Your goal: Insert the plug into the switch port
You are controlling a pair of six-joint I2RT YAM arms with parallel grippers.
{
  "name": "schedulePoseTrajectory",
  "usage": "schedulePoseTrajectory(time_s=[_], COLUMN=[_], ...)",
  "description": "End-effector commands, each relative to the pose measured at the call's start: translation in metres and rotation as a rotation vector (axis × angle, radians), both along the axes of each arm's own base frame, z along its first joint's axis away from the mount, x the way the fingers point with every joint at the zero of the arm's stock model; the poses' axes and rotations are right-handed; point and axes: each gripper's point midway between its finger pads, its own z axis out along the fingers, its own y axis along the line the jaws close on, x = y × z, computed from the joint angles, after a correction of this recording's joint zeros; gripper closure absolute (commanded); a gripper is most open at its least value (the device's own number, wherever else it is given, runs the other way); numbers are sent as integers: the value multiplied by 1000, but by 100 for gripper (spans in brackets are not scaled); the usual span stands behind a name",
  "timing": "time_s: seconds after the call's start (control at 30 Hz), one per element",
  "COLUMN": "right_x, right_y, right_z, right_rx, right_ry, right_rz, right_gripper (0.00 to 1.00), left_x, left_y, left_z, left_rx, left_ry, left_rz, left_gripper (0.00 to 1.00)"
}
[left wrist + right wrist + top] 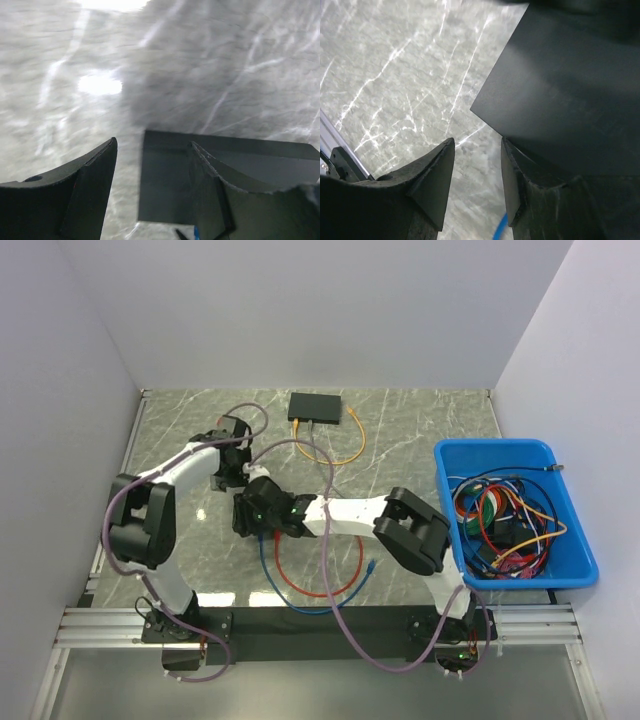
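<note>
at the middle of the desk (430, 430), left gripper (152, 150) and right gripper (477, 141) gape empty; switch (315, 407) sits beyond, at the far edge, in the middle

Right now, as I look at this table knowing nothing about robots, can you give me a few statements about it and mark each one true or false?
1. A blue bin full of tangled cables sits on the robot's right side. True.
2. Both pincers are clamped on a plug. False: the left pincer and the right pincer are both open, with nothing between their fingers.
3. A yellow cable lies by the black switch at the far side. True.
4. The table is plain brown wood. False: it has a grey marble pattern.
5. A red cable and a blue cable loop on the table near the arm bases. True.
</note>
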Motion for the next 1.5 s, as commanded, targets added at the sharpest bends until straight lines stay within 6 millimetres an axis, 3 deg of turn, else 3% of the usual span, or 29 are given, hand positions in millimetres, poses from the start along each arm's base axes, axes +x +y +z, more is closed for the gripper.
schedulePoseTrajectory(time_s=[0.0,0.13,0.17,0.23,0.27,0.33,0.37,0.43,0.47,0.53,0.57,0.6,0.63,0.67,0.7,0.77,0.8,0.87,0.9,0.93,1.07,1.17,1.23,1.33,1.4,1.47], right_x=[22,20,17,14,10,6,1,-6,-12,-22,-28,-35,-38,-44,-50,-59,-63,-71,-71,-72,-82,-86,-94,-96,-97,-100], right_y=[-10,-24,-29,-41,-50,-66,-76,-98,-111,-136,-151,-167,-179,-196,-210,-234,-246,-269,-279,-288,-332,-353,-350,-372,-388,-392], right_z=[65,92,106,111,125,124,140,134,148,137,149,134,134,146,136,148,141,149,150,153,166,178,187,207,214,220], right_rx=[53,36,44,24,32,2,15,-20,-3,-36,-14,-47,-45,-17,-36,8,-2,30,27,33,59,135,197,241,233,260], right_ry=[-141,-193,-213,-238,-257,-275,-294,-309,-319,-311,-315,-303,-301,-305,-295,-296,-291,-292,-300,-303,-323,-327,-325,-340,-349,-350], right_rz=[-42,-53,-52,-69,-75,-98,-106,-131,-143,-157,-171,-177,-190,-213,-222,-250,-261,-293,-316,-334,-408,-466,-419,-476,-512,-510], right_gripper=[50,50,50,50,50,50,50,50,49,49,49,49,49,49,49,49,49,48,48,48,48,47,47,47,47,45], left_x=[0,4,4,5,6,7,8,7,5,5,5,3,1,2,-1,-5,-7,-12,-16,-19,-38,-74,-88,-115,-127,-135], left_y=[21,30,32,35,34,29,28,25,26,24,23,23,23,22,23,24,26,27,29,30,33,41,42,45,44,43], left_z=[35,55,60,74,78,94,100,118,129,141,145,158,161,168,180,190,203,213,230,233,273,319,324,344,347,350], left_rx=[40,61,64,55,50,10,-2,-35,-45,-68,-76,-88,-91,-106,-114,-122,-132,-142,-159,-161,-211,-262,-284,-322,-334,-334], left_ry=[-87,-161,-174,-222,-239,-293,-315,-378,-415,-460,-480,-520,-535,-564,-602,-643,-689,-732,-794,-814,-990,-1194,-1254,-1331,-1339,-1338], left_rz=[79,116,122,131,129,107,104,92,94,84,79,78,72,65,67,67,73,72,75,76,57,51,32,23,1,-27], left_gripper=[36,36,36,36,37,38,38,37,37,38,38,39,39,39,40,41,40,39,38,37,34,33,27,23,22,21])
